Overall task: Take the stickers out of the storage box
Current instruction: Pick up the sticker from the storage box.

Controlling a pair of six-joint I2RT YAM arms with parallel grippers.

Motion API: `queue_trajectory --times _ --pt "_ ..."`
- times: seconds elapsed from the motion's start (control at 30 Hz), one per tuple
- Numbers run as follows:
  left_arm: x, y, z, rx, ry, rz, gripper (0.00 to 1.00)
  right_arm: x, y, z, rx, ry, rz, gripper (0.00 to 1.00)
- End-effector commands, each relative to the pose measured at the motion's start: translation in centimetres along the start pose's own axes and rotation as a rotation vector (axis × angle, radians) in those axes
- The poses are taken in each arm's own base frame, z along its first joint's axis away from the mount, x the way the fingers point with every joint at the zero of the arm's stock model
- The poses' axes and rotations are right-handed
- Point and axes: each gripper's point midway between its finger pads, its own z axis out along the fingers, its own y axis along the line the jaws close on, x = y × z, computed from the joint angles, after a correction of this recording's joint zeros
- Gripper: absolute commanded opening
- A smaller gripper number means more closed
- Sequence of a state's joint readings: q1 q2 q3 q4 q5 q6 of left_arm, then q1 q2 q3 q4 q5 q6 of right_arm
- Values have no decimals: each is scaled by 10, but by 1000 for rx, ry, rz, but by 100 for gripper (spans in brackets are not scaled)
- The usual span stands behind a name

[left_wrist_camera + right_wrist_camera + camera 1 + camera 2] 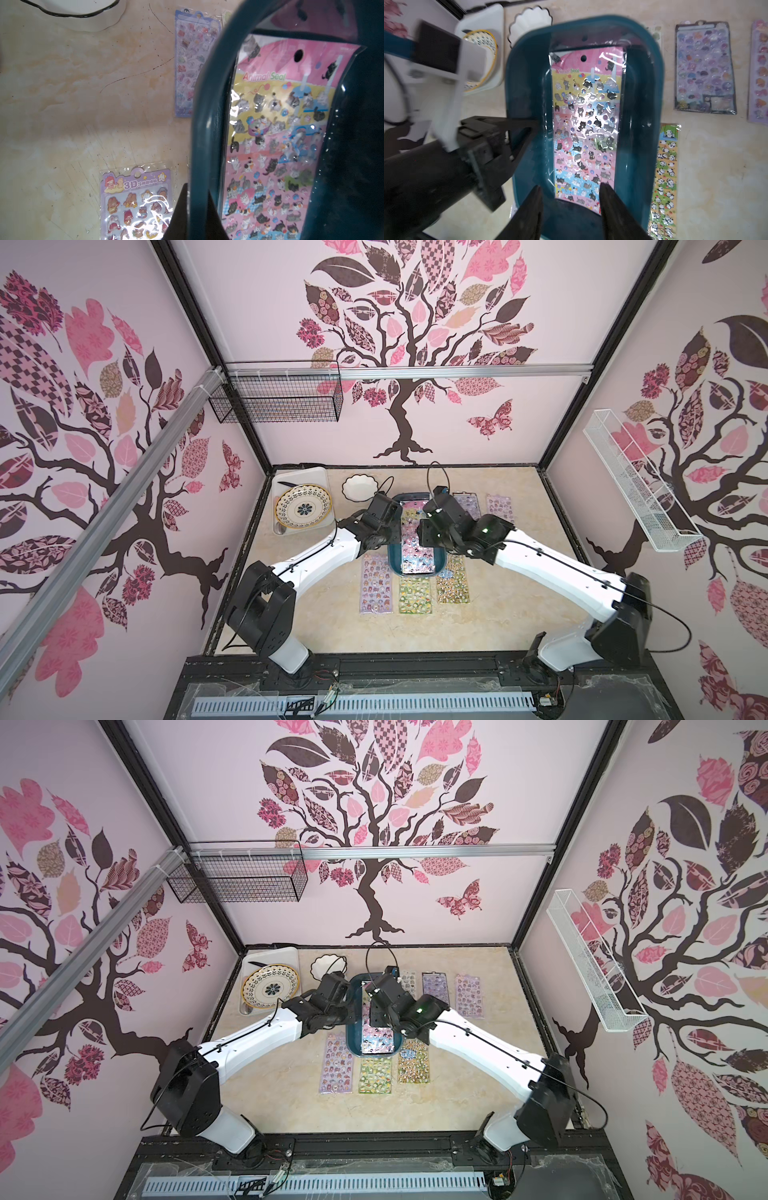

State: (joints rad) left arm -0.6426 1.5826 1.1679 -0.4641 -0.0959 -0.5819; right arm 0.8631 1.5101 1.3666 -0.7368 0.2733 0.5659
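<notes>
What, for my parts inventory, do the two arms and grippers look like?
Left arm and right arm: white shells, black joint housings, thin black cables alongside; a green light glows on the right. Left gripper and right gripper: black tapered fingers.

- The storage box (527, 83) is showing smooth, glossy teal plastic and catching small highlights.
- The cat sticker sheet (585, 124) inside is gleaming under crinkled clear film.
- The table (62, 83) is looking like smooth beige marble, scuffed with fine dark scratches.
- The right gripper's fingers (532, 207) are appearing matt black.
- The wire basket (282, 402) is looking like black metal mesh.
</notes>
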Motion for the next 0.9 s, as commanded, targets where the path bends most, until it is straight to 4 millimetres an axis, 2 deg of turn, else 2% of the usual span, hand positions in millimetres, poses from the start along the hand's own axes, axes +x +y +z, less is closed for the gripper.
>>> queue_trajectory --times 0.0,0.2,0.63,0.73,0.87 --pt "-18 -7 -16 41 -91 -8 0 -5 -8 19 75 -25 -39 50" --pt "-19 -10 -17 56 -95 -15 0 2 -31 55 138 13 -22 51" --pt "-15 -13 -13 68 -77 -19 0 23 -63 95 249 83 -2 55" --pt "-14 -13 -12 67 -73 -17 0 29 -62 102 227 108 6 52" --pt "-14 -12 -11 64 -68 -17 0 34 -48 107 118 134 17 47"
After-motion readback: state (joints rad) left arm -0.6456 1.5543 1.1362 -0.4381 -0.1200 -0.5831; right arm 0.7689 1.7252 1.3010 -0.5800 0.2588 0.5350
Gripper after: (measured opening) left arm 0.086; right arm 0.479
